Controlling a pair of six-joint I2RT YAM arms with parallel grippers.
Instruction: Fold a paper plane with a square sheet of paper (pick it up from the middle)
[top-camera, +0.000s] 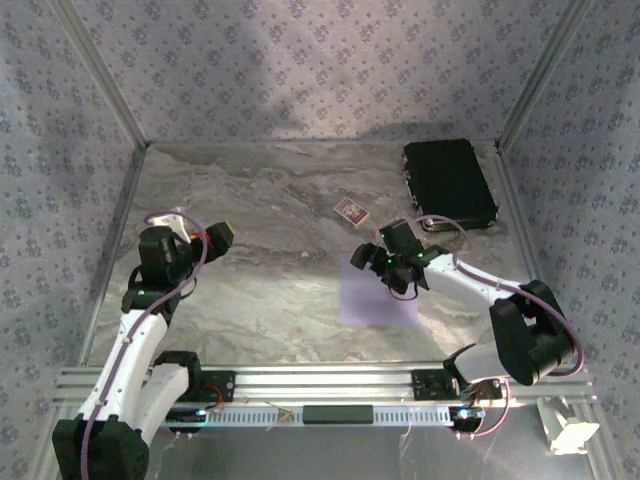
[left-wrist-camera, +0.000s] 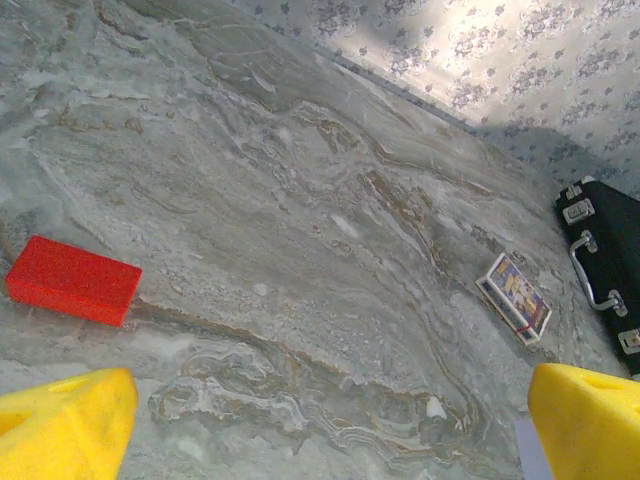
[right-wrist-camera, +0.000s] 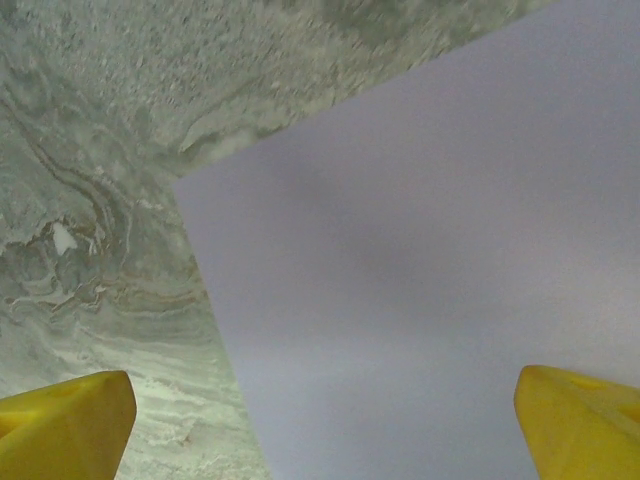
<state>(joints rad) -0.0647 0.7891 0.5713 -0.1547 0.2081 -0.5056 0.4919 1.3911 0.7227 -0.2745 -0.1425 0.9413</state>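
1. Right gripper (top-camera: 384, 262) (right-wrist-camera: 320, 425): jaws spread wide, holding nothing, hanging over the far part of the square sheet of paper (top-camera: 376, 298) (right-wrist-camera: 430, 250). Yellow fingertips (right-wrist-camera: 62, 425) show at both lower corners of the right wrist view.
2. Left gripper (top-camera: 216, 238) (left-wrist-camera: 325, 420): jaws wide, empty, well to the left of the sheet, over bare table (top-camera: 270, 290). Fingertips (left-wrist-camera: 60, 425) are yellow.
3. Square sheet of paper: pale lilac, flat and unfolded on the marbled table. The right wrist view gives one clean corner and two straight edges.
4. Small patterned card (top-camera: 351, 211) (left-wrist-camera: 514, 298): beyond the sheet's far edge, apart from it. The left wrist view shows blue, yellow and red print with a pale border; any lettering is too small to read.
5. Black case (top-camera: 450, 182) (left-wrist-camera: 605, 265): far and right of the sheet. Metal latches and a handle are plain in the left wrist view.
6. Red block (left-wrist-camera: 72, 280): lying flat, well apart from the sheet, at the left of the left wrist view.
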